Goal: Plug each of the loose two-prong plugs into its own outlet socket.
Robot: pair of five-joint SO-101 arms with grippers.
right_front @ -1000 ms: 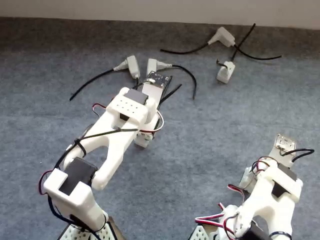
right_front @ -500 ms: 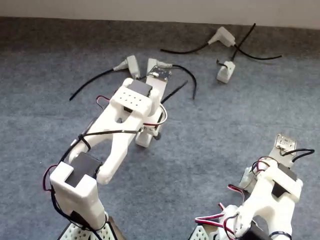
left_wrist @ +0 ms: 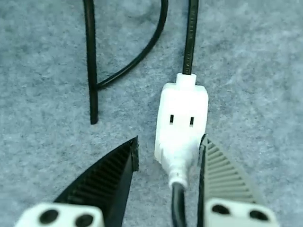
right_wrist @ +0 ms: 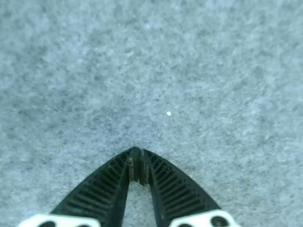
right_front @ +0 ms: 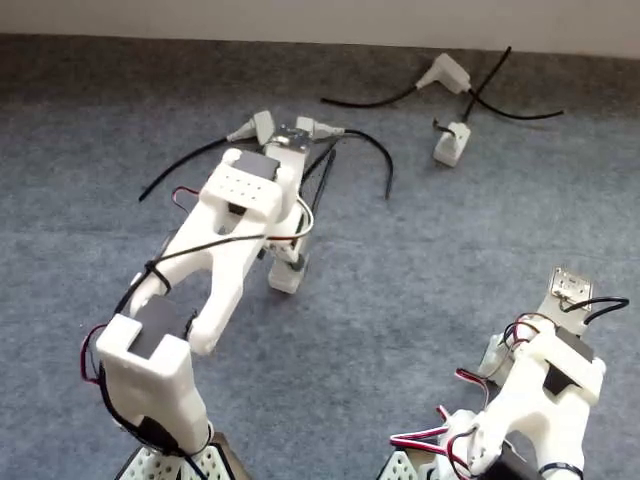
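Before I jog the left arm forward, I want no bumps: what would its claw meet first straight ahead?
Probably the white socket, lying between the fingers of the open left claw; depth is unclear.

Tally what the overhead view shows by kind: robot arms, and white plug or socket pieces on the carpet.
Robot arms: 2
White plug or socket pieces: 5, one of them partly under an arm
Total: 7
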